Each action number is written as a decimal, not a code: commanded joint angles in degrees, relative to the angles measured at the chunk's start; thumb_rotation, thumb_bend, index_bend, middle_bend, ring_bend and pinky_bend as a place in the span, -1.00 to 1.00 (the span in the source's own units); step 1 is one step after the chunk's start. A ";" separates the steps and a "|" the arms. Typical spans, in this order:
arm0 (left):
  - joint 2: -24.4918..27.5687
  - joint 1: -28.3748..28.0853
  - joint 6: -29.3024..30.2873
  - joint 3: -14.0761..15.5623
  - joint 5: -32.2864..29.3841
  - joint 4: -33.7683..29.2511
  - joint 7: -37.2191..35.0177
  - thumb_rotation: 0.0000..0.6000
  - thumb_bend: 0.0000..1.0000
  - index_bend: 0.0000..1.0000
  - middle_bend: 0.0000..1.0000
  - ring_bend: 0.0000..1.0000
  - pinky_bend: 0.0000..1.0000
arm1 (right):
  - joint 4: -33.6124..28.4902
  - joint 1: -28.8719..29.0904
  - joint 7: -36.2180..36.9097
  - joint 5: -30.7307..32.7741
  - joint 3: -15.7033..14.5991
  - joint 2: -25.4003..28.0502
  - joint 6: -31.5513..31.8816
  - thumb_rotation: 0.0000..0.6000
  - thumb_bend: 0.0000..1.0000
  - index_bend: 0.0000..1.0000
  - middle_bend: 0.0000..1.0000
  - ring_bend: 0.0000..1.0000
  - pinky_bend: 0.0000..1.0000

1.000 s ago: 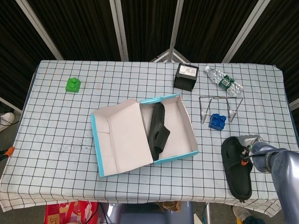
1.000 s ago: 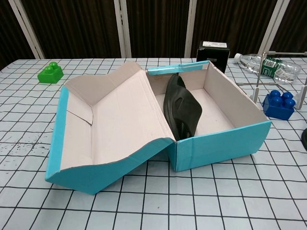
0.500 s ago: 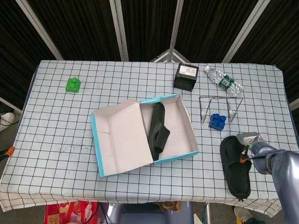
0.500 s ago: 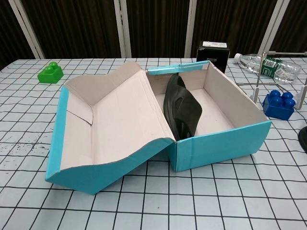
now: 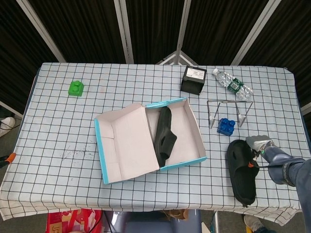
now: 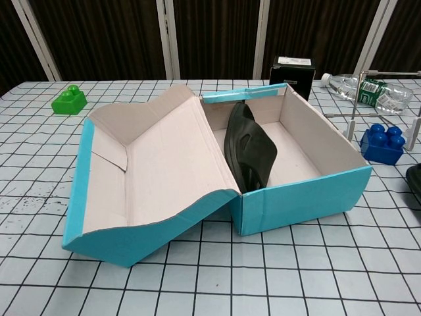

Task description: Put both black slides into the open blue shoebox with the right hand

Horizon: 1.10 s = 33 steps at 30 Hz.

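One slide now nearer shoebox

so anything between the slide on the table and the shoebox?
Nothing visible. The second black rubber slide, with the right robot hand at its edge, lies right of the open blue cardboard shoebox; only bare checkered tablecloth between. The box's right half looks free; the first slide stands along its left side.

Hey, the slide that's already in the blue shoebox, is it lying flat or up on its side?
On its side. The slide stands on edge in the blue shoebox, leaning toward the hinge-side wall, its strap opening facing the box's open floor.
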 commanded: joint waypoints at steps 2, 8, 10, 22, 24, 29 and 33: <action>0.06 0.03 0.04 0.01 0.06 -0.03 -0.18 1.00 -0.56 -0.81 -1.00 -1.00 -0.80 | -0.88 0.70 0.07 -0.38 0.65 1.53 -1.41 1.00 0.20 0.05 -0.11 -0.13 -0.77; 0.22 0.04 -0.03 0.02 0.11 -0.07 -0.51 1.00 -0.56 -0.81 -1.00 -1.00 -0.80 | -2.71 1.87 0.80 -1.41 2.08 4.93 -3.10 1.00 0.20 0.04 -0.10 -0.13 -0.77; 0.26 0.08 0.02 0.00 0.11 -0.08 -0.70 1.00 -0.56 -0.81 -1.00 -1.00 -0.80 | -3.60 1.94 1.10 -1.83 2.79 6.25 -2.67 1.00 0.20 0.05 -0.10 -0.13 -0.77; 0.43 0.33 2.17 -0.37 2.15 0.98 -3.66 1.00 -0.56 -0.81 -1.00 -1.00 -0.80 | -9.05 -0.84 4.78 -4.35 11.67 15.62 2.16 1.00 0.20 0.07 -0.10 -0.13 -0.77; -0.11 0.39 3.54 -0.48 3.39 2.12 -4.89 1.00 -0.56 -0.81 -1.00 -1.00 -0.80 | -9.64 -2.05 6.28 -4.73 14.30 16.82 2.51 1.00 0.20 0.09 -0.10 -0.13 -0.77; -1.05 0.61 6.02 -0.68 5.42 4.37 -7.59 1.00 -0.57 -0.81 -1.00 -1.00 -0.80 | -9.91 -4.73 9.71 -6.57 21.24 18.50 -0.08 1.00 0.20 0.10 -0.10 -0.13 -0.77; -1.25 0.68 6.67 -0.74 6.05 5.18 -8.97 1.00 -0.56 -0.81 -1.00 -1.00 -0.80 | -10.76 -5.86 11.00 -8.68 26.25 19.46 -2.43 1.00 0.20 0.11 -0.10 -0.13 -0.77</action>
